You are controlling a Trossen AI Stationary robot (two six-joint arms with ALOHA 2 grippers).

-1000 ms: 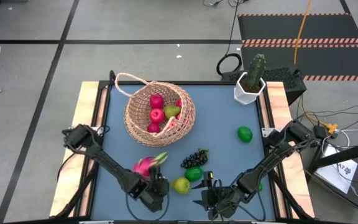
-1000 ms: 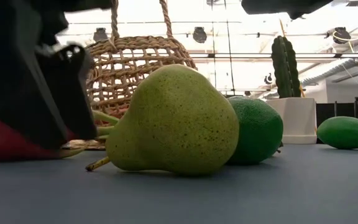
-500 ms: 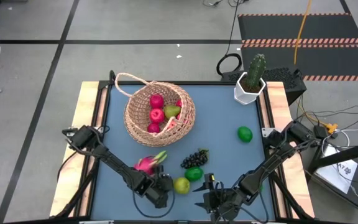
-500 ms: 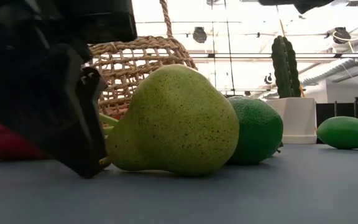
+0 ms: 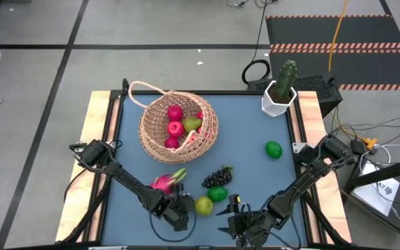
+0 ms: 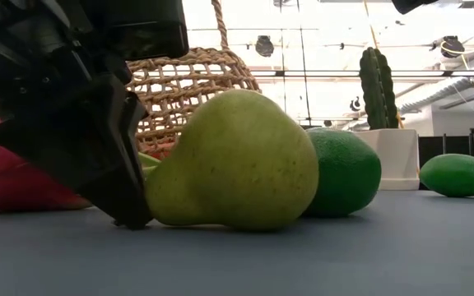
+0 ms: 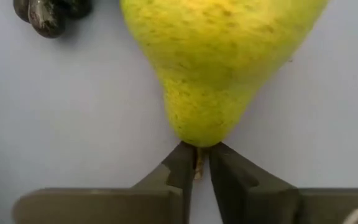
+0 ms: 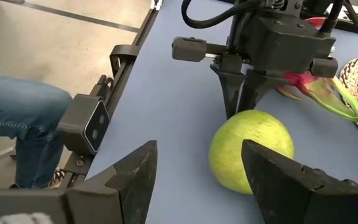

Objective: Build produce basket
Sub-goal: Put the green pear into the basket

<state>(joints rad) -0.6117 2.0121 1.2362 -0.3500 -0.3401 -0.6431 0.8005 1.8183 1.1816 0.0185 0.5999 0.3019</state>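
A yellow-green pear [image 5: 203, 205] lies on its side on the blue table, its broad end against a green lime [image 5: 217, 194]. My left gripper [image 5: 187, 208] stands at the pear's narrow end, shut on its stem. My right gripper [image 5: 232, 219] hovers open near the front edge, right of the pear [image 8: 251, 152], touching nothing. The wicker basket [image 5: 178, 125] at the back left holds red fruits and a pear. A pink dragon fruit [image 5: 165, 182], dark grapes [image 5: 217, 176] and a second lime [image 5: 273, 149] lie on the table. My left gripper pinches the pear's short stem [image 7: 196, 167] between its two fingertips [image 7: 180, 163], right at the pear's narrow end. The fingers slant down from the table's left and near side, in line with the pear's length. The pear rests on the table on its side.
A white pot with a cactus [image 5: 281, 89] stands at the back right corner. The dragon fruit [image 6: 15, 177] lies close behind my left gripper [image 6: 130, 215]. A person's leg in jeans [image 8: 17, 118] shows beyond the table's near edge.
My left gripper has come down and toward the table's right, up to the pear's narrow end, where its fingertips now stand on the table at the stem. The pear has shifted slightly, and its stem is now hidden behind the finger in the low view.
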